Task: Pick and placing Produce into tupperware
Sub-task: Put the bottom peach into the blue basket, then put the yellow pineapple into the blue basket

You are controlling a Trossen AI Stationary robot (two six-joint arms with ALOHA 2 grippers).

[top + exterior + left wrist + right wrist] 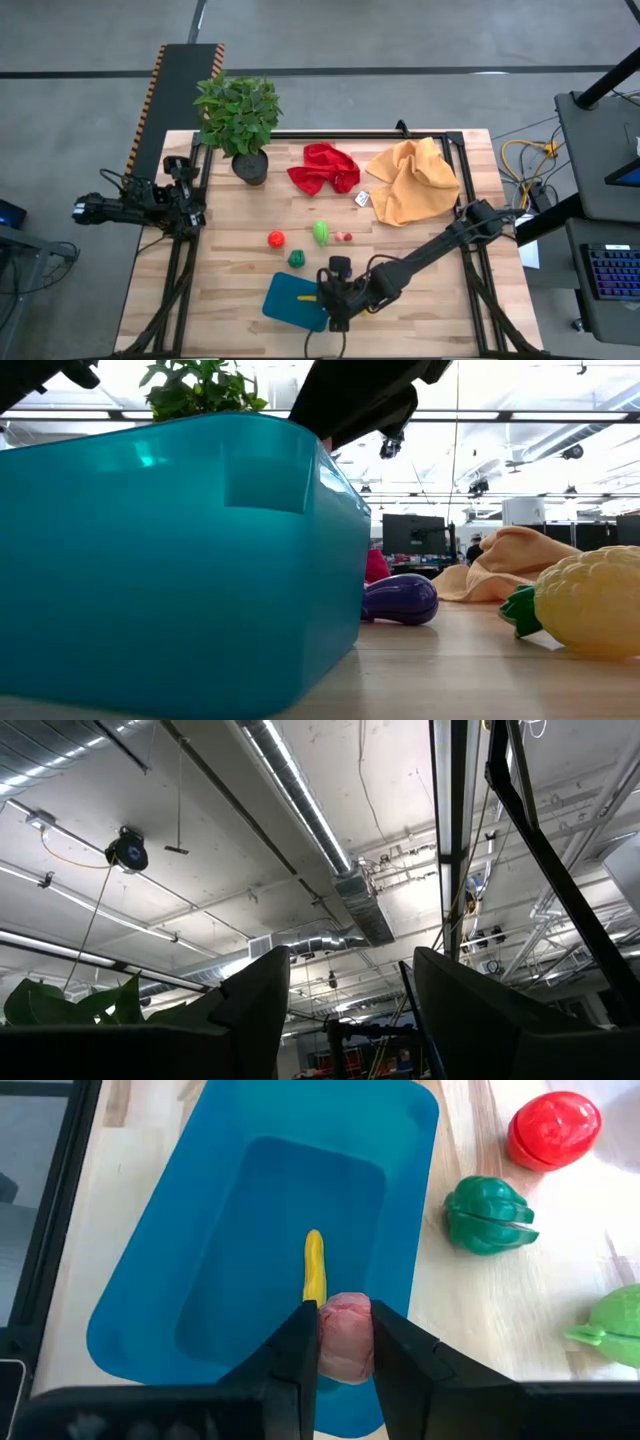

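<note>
Both arms are dark, nearly black, built of slim tubular links joined by thicker rounded joints. The left arm [140, 208] carries bundled black cables looping around its joint housings, giving it a knobbly outline. The right arm [440, 245] shows one long straight link and a bulkier block near its wrist. The right gripper [345, 1345] has jaws made of two flat, matte black fingers [298, 1365] with squared edges. The left gripper's fingers [255, 1010] are likewise dark, broad and blunt, tapering upward.

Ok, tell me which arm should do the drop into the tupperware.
Right. The right gripper is shut on a pink piece above the tupperware. The left gripper is parked over the table's left edge, open.
</note>
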